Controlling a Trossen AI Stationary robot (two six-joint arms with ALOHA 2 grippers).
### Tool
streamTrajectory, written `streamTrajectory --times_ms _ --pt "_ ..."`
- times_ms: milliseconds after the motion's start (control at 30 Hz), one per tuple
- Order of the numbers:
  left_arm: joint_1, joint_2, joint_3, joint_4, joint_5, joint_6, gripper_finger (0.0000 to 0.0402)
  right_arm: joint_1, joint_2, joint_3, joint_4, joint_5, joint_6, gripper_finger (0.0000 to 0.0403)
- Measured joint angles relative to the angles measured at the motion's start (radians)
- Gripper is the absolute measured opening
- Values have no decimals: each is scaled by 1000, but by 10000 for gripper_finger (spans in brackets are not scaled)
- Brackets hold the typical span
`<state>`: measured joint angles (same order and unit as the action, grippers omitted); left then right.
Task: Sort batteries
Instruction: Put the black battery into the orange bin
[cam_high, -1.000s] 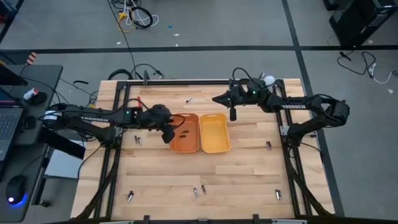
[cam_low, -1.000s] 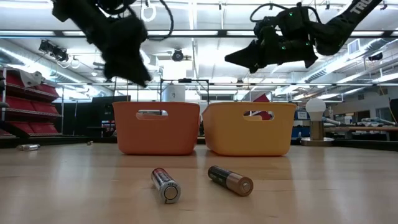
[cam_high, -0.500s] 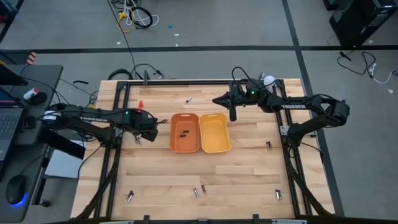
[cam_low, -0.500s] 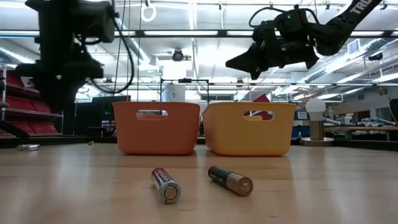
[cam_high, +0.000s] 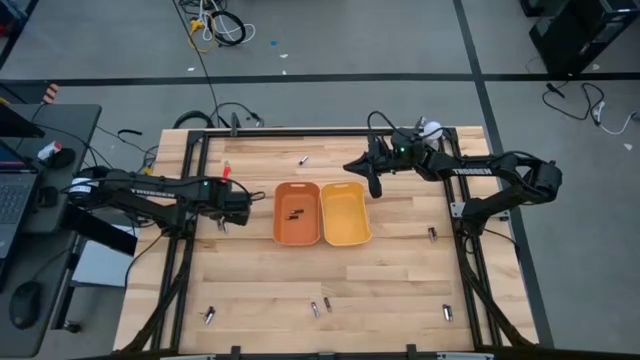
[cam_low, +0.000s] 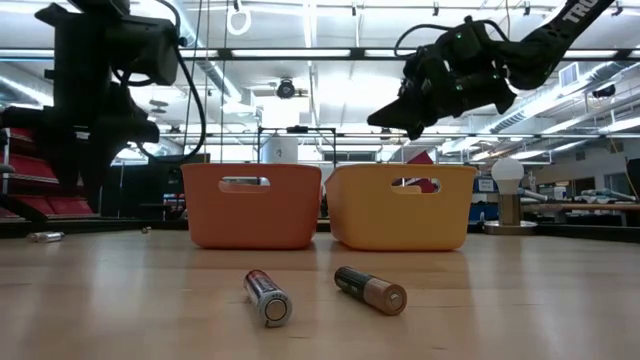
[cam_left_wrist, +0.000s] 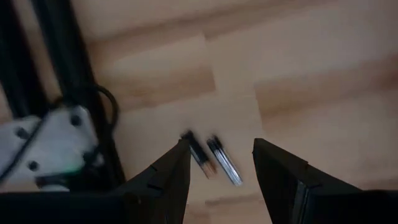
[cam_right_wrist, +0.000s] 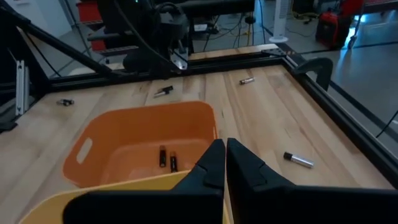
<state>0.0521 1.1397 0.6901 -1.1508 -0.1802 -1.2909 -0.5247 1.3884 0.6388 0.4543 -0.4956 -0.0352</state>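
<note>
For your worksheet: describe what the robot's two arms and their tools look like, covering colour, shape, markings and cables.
Both arms are dark, slim and jointed, with white lettering along the forearm. The left tool has two flat, tapering black fingers. The right tool has matching black fingers. Black cables loop by the right wrist, where small green lights glow.

Your left gripper (cam_left_wrist: 216, 168) hangs over two batteries (cam_left_wrist: 211, 159) lying side by side on bare wood, with its fingers spread wide enough to straddle them; the black table frame (cam_left_wrist: 62, 93) crowds one side. The orange tray (cam_high: 297, 213) and yellow tray (cam_high: 345, 213) touch, leaving no gap between them. Open tabletop (cam_high: 330, 270) lies in front.
</note>
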Motion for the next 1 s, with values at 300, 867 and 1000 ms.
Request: streamTrajectory --times_ms 300,867,1000 --pt "-2 0 -1 20 72 236 172 0 0 0 -8 0 -47 1" --pt "22 272 3 71 225 667 181 0 0 0 -54 0 -54 7" --pt "34 342 36 4 224 778 201 0 0 0 -36 0 -54 10"
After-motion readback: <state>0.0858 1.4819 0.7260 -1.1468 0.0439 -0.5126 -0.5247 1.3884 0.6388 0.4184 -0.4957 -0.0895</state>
